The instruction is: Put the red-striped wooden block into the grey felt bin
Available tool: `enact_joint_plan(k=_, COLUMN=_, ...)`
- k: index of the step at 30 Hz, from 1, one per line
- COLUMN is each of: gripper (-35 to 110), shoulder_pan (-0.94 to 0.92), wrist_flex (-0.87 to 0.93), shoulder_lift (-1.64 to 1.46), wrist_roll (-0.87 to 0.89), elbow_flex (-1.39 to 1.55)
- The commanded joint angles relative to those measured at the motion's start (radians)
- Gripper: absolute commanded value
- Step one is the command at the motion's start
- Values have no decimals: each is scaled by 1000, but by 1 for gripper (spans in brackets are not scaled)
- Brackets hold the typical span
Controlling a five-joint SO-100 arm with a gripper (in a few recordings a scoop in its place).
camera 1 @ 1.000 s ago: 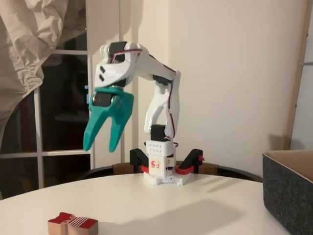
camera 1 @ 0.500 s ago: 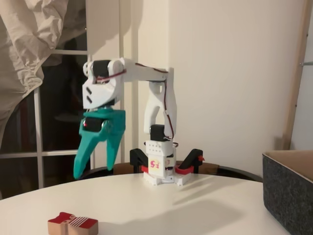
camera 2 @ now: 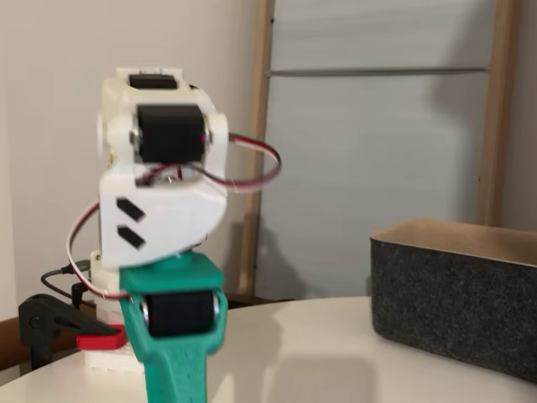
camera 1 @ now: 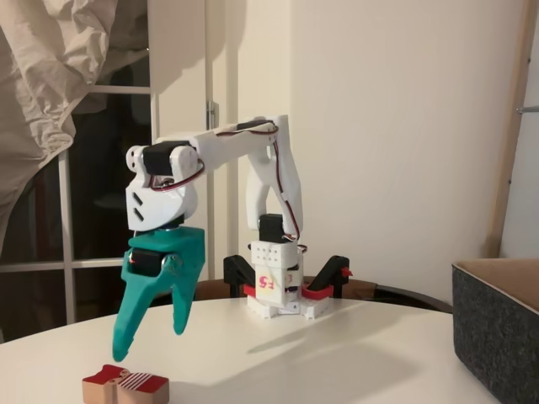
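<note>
- While I hang over the left part of the white round table, my one teal gripper points down with its two fingers spread apart and nothing between them.
- My fingertips are above the table, close over the one red-striped wooden block, and not touching it; the left tip is the lower one in the fixed view that shows my side.
- That single block lies flat on the table at the near left, its red top and its striped patch facing up, well apart from the bin.
- There is one grey felt bin, standing at the right edge of the table; in both fixed views I see its thick dark wall and a strip of tan inside at the rim.
- In the other fixed view the bin is at the right and my gripper's teal body is at the near left, blurred, its fingertips cut off by the bottom edge, so there I cannot tell how they stand.
- My one white arm bends forward from its base at the far middle of the table.
- Two clamps hold that base: one at its left and one at its right, black with red.
- Behind me at the left are one dark window and one pale curtain.
</note>
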State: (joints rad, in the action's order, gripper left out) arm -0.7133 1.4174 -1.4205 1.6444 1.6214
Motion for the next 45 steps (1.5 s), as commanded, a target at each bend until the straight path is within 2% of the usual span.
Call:
enact_joint_plan(k=1, gripper=42, shoulder_pan=-11, wrist_flex=-21, shoulder_lift=15, wrist_roll=-3, elbow_flex=-20)
enact_joint_plan(k=24, gripper=40, shoulder_pan=-26, wrist_flex=-127, shoulder_lift=242, wrist_roll=26, elbow_flex=-20)
enact_joint_plan(k=45, gripper=19, shoulder_pan=-31, wrist_flex=-186, shoulder_lift=267, wrist_roll=6, elbow_flex=-32)
